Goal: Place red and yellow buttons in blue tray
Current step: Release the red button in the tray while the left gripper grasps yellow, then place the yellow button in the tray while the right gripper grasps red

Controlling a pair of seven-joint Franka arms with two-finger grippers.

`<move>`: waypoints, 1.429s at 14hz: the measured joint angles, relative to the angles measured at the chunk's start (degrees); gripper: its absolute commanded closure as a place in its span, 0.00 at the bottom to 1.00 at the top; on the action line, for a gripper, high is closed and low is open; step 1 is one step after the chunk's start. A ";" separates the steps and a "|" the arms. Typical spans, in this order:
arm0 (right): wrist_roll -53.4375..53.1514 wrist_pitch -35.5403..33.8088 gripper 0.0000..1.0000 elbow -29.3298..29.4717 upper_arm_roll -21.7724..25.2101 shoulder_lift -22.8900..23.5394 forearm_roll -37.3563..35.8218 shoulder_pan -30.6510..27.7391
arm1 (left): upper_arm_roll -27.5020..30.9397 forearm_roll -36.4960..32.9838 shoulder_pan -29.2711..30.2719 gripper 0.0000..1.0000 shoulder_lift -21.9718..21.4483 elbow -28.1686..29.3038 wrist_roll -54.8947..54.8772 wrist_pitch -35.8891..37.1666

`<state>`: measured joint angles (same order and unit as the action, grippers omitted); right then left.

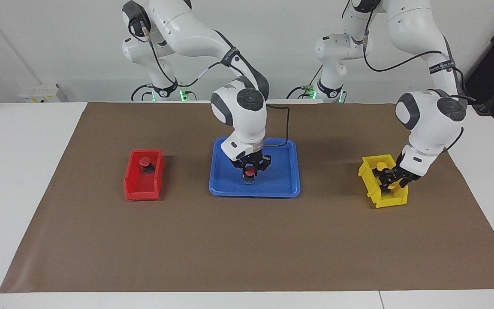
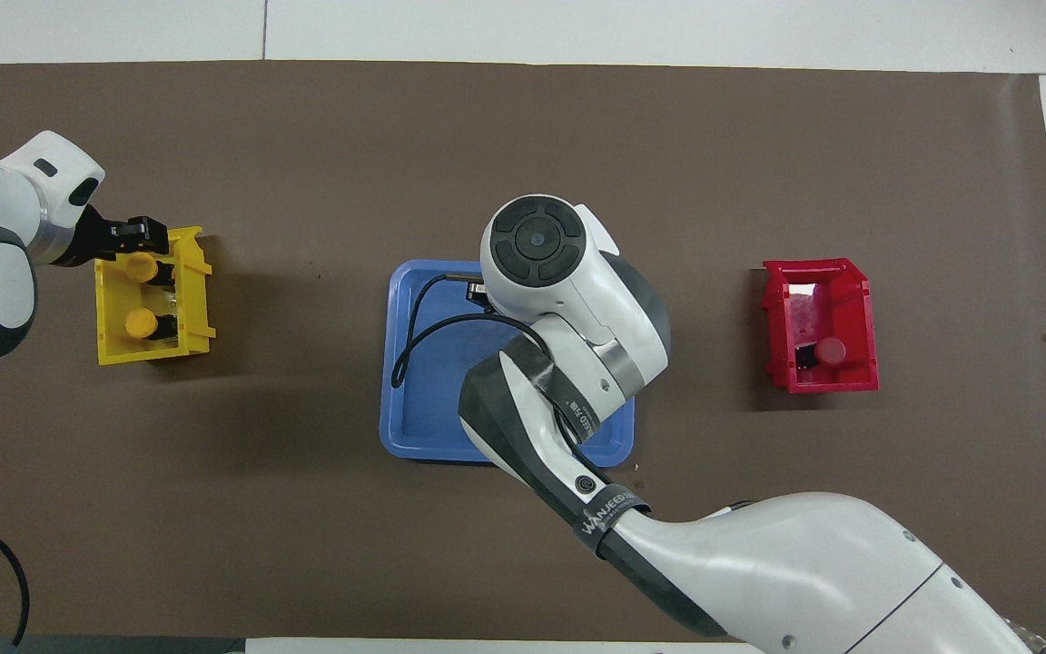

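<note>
The blue tray lies mid-table; the right arm covers much of it in the overhead view. My right gripper is above the tray, shut on a red button held clear of the tray floor. A second red button sits in the red bin. Two yellow buttons sit in the yellow bin. My left gripper reaches into the yellow bin at the button farther from the robots.
A brown mat covers the table between white margins. The red bin stands toward the right arm's end and the yellow bin toward the left arm's end, the tray between them. A black cable hangs over the tray.
</note>
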<state>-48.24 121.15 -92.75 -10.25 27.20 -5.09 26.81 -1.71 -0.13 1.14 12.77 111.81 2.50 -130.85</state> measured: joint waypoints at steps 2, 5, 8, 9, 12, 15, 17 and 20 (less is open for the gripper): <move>-0.17 0.51 0.00 -0.74 0.03 -0.02 0.00 0.18 | 0.00 0.00 0.00 0.30 0.00 0.05 0.00 -0.02; -0.18 -0.93 0.00 0.61 0.80 -0.59 -0.16 -0.53 | 0.00 0.00 0.00 0.30 -0.01 0.68 0.00 -0.02; 2.93 -6.66 0.00 4.21 1.18 -4.22 -2.03 -4.90 | 0.08 0.00 0.46 0.30 -0.01 1.80 -0.79 -0.03; 7.79 -9.17 0.00 4.00 1.18 -7.01 -2.07 -7.86 | 0.08 0.00 0.79 0.30 -0.02 1.96 -1.14 -0.05; 25.72 -14.37 0.00 -2.80 1.19 -17.05 -0.09 -18.73 | 0.08 0.00 1.13 0.33 -0.08 1.99 -1.48 -0.57; 37.58 -7.22 0.05 -17.04 1.19 -24.17 2.33 -26.59 | 0.02 0.00 1.13 0.94 -0.08 2.00 -1.50 -1.21; 41.40 -0.74 0.10 -25.11 1.16 -26.27 2.40 -29.09 | 0.02 0.01 1.13 0.99 -0.08 2.03 -1.50 -1.98; 47.75 1.41 0.21 -30.06 1.15 -27.94 3.94 -33.80 | 0.01 0.01 1.14 0.99 -0.14 0.89 -1.50 -2.01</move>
<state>-0.48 122.56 -122.81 -9.10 -0.74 -1.15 -6.98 -1.70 -0.13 2.28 12.63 112.70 1.00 -132.87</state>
